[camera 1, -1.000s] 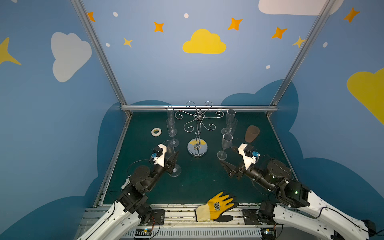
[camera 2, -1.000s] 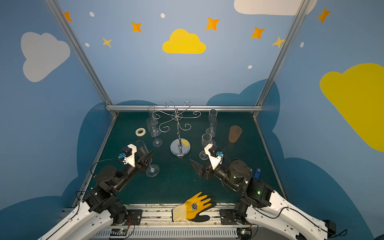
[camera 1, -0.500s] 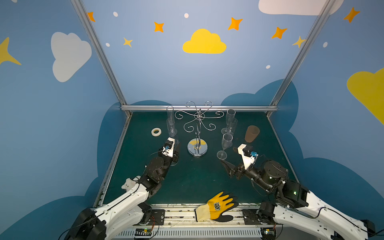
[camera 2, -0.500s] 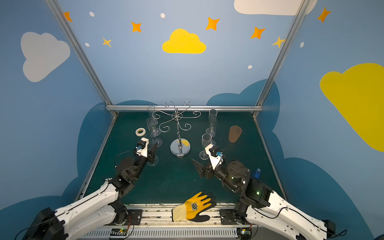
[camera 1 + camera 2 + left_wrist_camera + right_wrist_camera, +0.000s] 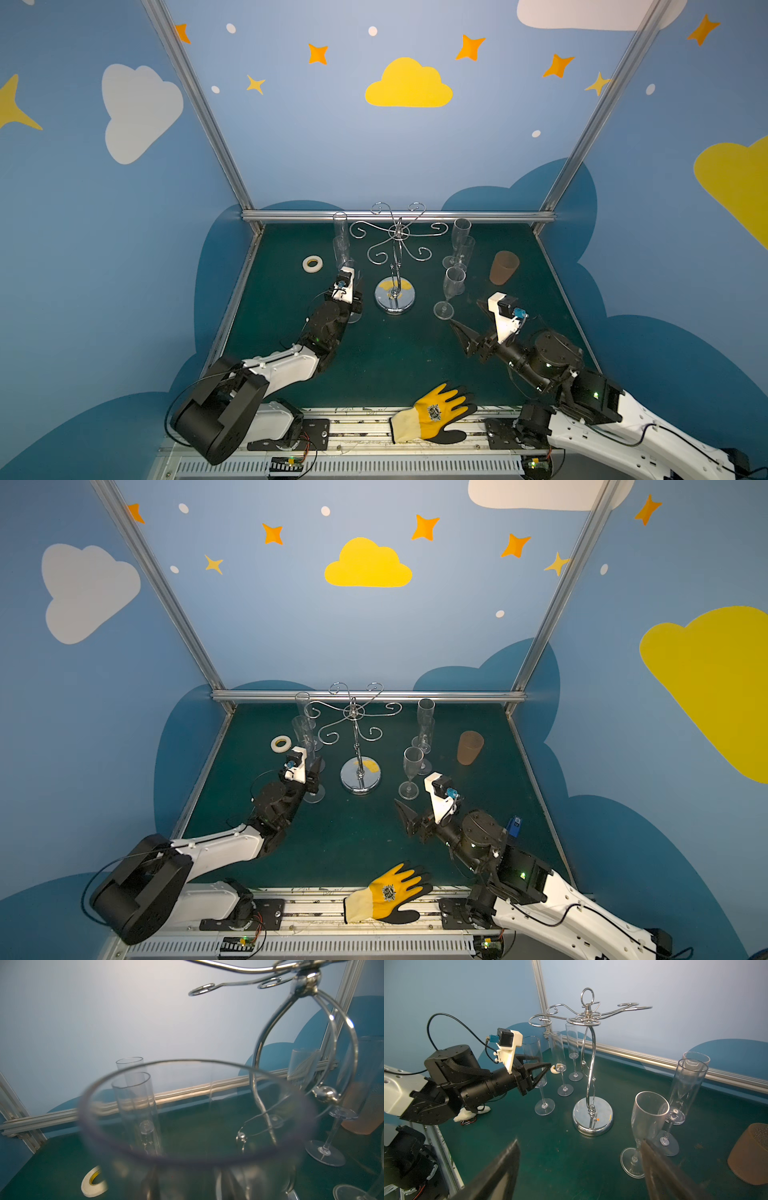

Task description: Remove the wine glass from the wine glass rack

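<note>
**Wine glass (image 5: 532,1047) gripped, foot down**

Near right, my right tool (image 5: 579,1142) is spread wide, empty. Farther left, my left tool (image 5: 543,1062) pinches the wine glass by its bowl. It stands upright on the worktop (image 5: 395,365), just left of the wine glass rack (image 5: 592,1121).

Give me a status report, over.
Left pincer shut on wine glass, upright. Right pincer open, empty. Wine glass rack arms bare. Neighbor flute close behind.

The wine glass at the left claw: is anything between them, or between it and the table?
Nothing visible does. The left gripper is closed on the wine glass at its bowl, and the glass stands beside the wine glass rack, not hanging from it, its foot down at the green mat.
</note>
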`<action>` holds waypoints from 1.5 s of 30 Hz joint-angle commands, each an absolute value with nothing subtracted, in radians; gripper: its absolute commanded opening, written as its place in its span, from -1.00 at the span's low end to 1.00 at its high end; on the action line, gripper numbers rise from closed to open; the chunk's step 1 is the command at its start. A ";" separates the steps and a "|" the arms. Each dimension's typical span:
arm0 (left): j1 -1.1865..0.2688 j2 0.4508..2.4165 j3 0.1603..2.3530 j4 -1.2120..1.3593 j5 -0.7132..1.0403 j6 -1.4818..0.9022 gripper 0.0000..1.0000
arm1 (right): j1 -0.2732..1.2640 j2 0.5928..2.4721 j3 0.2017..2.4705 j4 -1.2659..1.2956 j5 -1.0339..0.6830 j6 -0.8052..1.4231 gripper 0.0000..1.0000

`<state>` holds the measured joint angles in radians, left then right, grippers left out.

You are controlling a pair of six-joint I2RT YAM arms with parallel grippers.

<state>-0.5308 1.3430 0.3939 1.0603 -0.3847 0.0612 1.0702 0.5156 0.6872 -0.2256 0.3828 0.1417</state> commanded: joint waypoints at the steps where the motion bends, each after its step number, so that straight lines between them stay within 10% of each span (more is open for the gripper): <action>1: -0.524 1.388 0.427 1.189 -0.376 0.042 -0.20 | 1.069 0.503 0.685 -0.223 0.398 0.167 0.78; 28: -0.495 1.610 0.420 1.332 -0.402 -0.001 -0.17 | 1.068 0.497 0.683 -0.272 0.403 0.193 0.78; 45: -0.498 1.465 0.415 1.197 -0.424 0.013 0.58 | 1.069 0.473 0.714 -0.299 0.419 0.131 0.78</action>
<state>-0.4984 1.5047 0.4114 1.2362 -0.4038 0.0074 1.0702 0.4896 0.6872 -0.2897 0.3950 0.1558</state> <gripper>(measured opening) 0.786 0.891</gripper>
